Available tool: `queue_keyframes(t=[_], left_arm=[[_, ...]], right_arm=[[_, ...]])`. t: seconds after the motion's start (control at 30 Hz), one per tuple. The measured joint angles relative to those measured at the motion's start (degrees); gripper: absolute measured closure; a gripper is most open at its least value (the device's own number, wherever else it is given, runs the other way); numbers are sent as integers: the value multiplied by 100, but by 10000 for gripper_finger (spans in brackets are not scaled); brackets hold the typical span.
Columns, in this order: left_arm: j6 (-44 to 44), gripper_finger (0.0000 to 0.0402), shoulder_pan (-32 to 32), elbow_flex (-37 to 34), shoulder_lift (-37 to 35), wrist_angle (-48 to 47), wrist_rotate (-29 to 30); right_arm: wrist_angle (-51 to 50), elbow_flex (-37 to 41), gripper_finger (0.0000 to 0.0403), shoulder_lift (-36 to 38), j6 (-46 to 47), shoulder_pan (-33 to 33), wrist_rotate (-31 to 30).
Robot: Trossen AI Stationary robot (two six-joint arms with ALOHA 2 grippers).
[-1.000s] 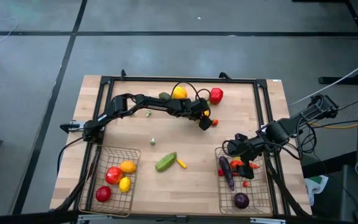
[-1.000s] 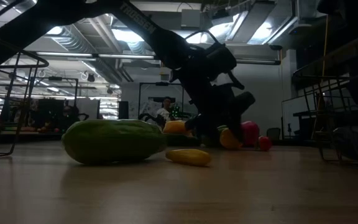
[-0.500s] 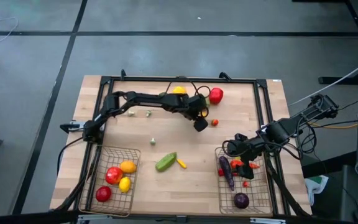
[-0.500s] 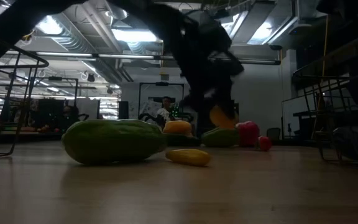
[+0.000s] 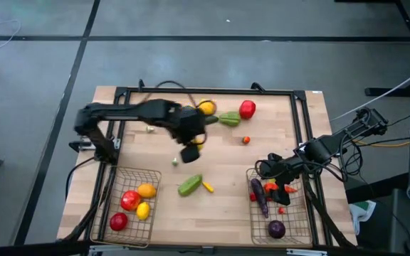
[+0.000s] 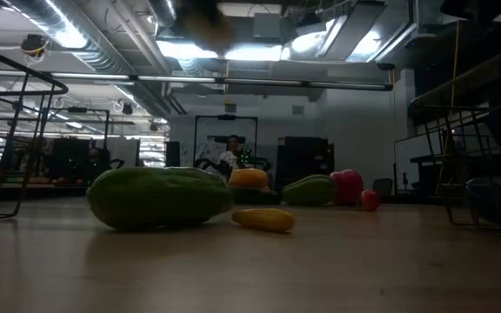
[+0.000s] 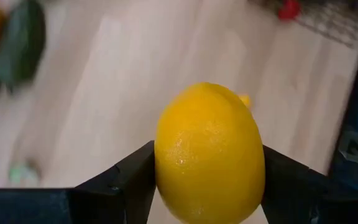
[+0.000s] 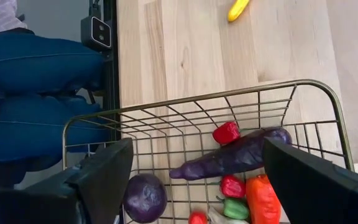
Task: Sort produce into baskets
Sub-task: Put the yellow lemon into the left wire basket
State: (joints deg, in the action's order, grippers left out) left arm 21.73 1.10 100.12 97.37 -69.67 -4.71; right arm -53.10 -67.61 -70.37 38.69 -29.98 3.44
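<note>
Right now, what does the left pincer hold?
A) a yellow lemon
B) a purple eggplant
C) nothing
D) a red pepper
A: in the left wrist view the left pincer is closed on a yellow lemon, with one finger pressing each side of it.

Produce [image 5: 189,185] and baskets [image 5: 129,206] on wooden table [image 5: 226,199]

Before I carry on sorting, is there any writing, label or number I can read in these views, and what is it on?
"N": a single letter-like white mark on a blue panel at the edge of the left wrist view; blurred, so uncertain.
Toy fruit and vegetables, both baskets, table: no writing visible.
Room behind the table in the low view: any signs are too dark and small to read.
</note>
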Motion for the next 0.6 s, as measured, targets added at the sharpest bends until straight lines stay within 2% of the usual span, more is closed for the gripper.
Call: queue_keyframes(t=[0.17,0.33,0.6], left_arm=[[1206,171,-715,-41,-703,-1044,50],[2492,171,-1652,-56,-895,-2095,203],[3455,171,-3075,-805,-910,-2011,231]], right_arm=[[38,2,52,0,-1,0,0],[69,1,52,0,-1,0,-65],[76,1,52,0,-1,0,-97]])
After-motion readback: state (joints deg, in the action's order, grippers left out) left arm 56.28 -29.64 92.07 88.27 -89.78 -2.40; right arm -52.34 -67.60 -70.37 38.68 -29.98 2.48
